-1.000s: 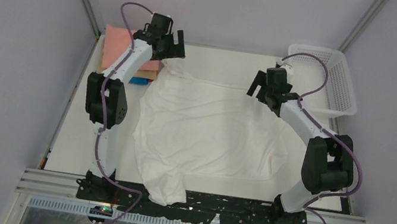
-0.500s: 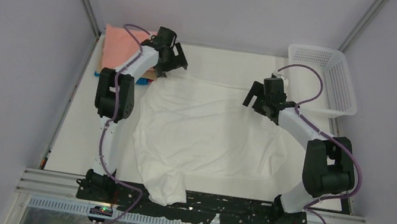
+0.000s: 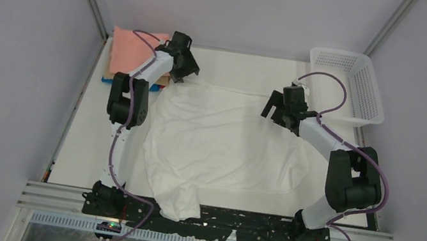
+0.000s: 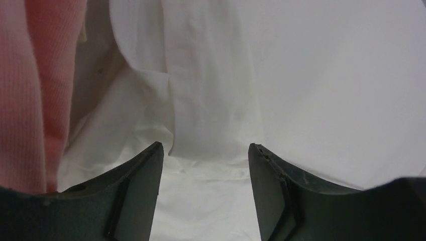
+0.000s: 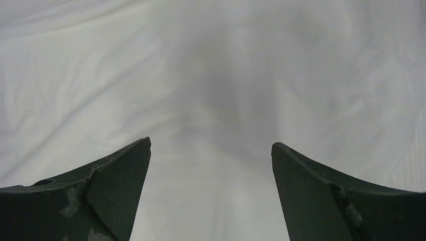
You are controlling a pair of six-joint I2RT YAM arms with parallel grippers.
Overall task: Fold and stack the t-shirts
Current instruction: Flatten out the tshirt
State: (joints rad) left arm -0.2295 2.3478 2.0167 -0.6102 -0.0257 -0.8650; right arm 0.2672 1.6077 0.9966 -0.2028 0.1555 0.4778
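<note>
A white t-shirt [image 3: 223, 145] lies spread and wrinkled over the middle of the table, one part hanging over the near edge. No print shows on it. My left gripper [image 3: 185, 71] is open, low over its far left corner, with a white fold [image 4: 211, 115] between the fingertips. My right gripper [image 3: 276, 109] is open, just above the shirt's far right edge; only white cloth [image 5: 211, 90] fills that view. A folded salmon-pink shirt [image 3: 131, 49] tops a stack at the far left, also showing in the left wrist view [image 4: 30, 90]. A blue layer [image 3: 107, 79] peeks below it.
A white plastic mesh basket [image 3: 349, 84] stands at the far right corner. Grey walls and metal posts close in the table. A metal rail [image 3: 214, 221] with the arm bases runs along the near edge.
The left gripper has come down and back toward the shirt's far left corner. The right gripper has dropped slightly and shifted nearer over the shirt's far right edge. The shirt has not moved.
</note>
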